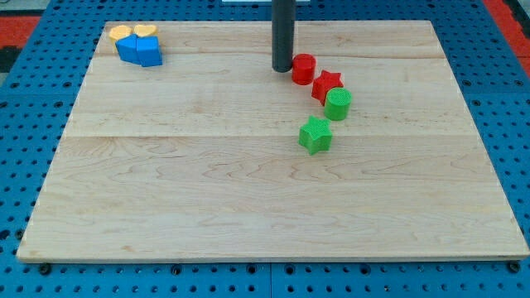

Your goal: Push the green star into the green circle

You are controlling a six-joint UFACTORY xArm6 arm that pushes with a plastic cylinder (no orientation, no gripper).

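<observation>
The green star (315, 135) lies on the wooden board a little right of centre. The green circle (338, 104) sits just up and right of it, a small gap between them. A red star (326, 85) touches the green circle from the upper left, and a red circle (304, 69) sits above that. My tip (282, 69) stands just left of the red circle, above and left of the green star, apart from it.
At the board's top left corner a yellow hexagon (122, 34) and a yellow heart (146, 31) sit against two blue blocks (139, 51). The wooden board (166, 190) lies on a blue pegboard (25, 99).
</observation>
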